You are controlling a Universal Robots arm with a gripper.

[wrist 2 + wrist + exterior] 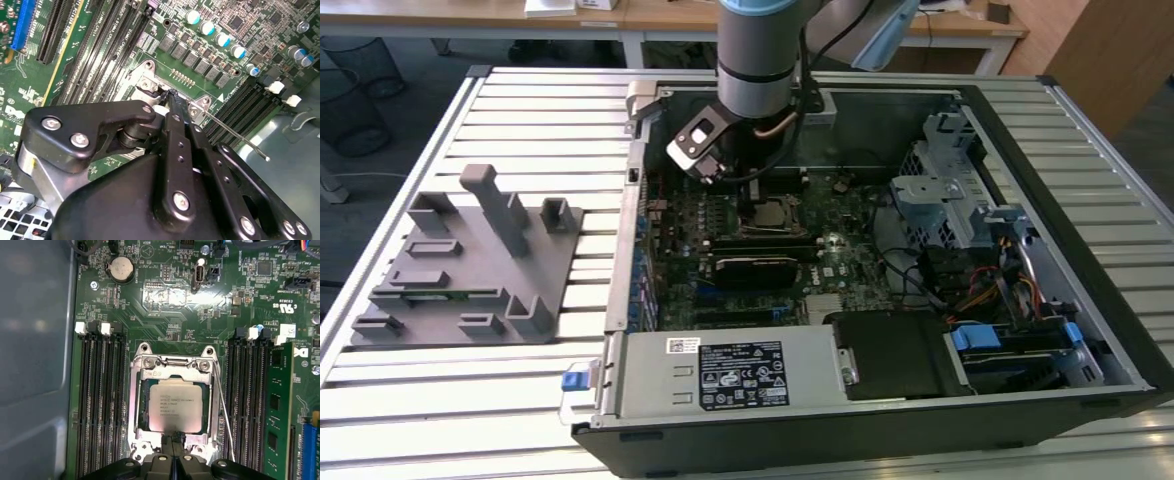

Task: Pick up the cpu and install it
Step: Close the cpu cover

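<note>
Pressing the claw (173,446) tight, tips together on nothing, right at the edge of the metal socket frame (136,405), seemingly to work the frame rather than to grip. Leaving the cpu (175,405) lying flat inside that frame. Squeezing in between memory slots (100,405) on either side, with the thin lever wire (223,415) angling just beside.
</note>
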